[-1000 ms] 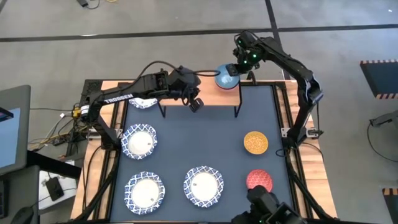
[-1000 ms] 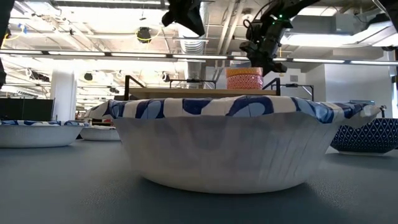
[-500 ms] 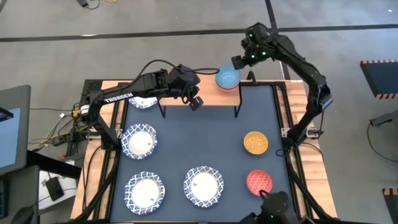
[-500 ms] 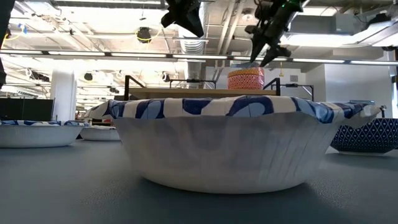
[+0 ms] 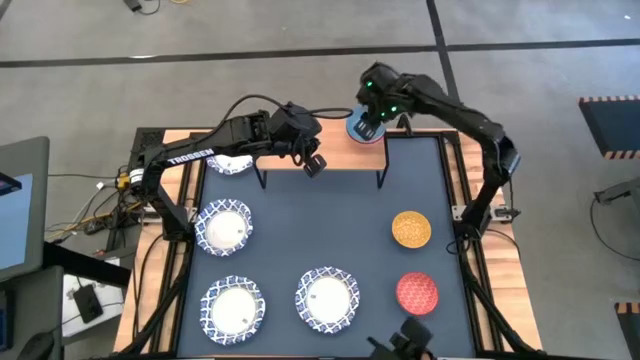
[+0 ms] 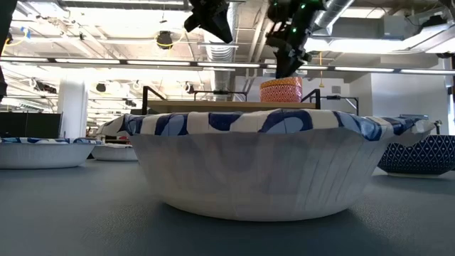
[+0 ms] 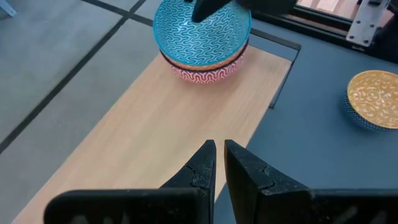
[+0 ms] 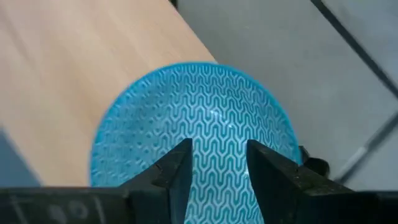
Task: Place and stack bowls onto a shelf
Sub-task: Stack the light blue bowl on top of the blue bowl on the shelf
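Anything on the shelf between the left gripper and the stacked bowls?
No. In the left wrist view, bare wood of the shelf runs from the left gripper to the light-blue bowl stacked on a red one.

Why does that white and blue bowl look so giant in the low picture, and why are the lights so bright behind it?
Low view: the white bowl sits nearest the camera, so it fills the frame; the bright ceiling lights glare behind it, leaving the right gripper above the shelf a dark shape. High view: even light, and the same bowl looks ordinary.
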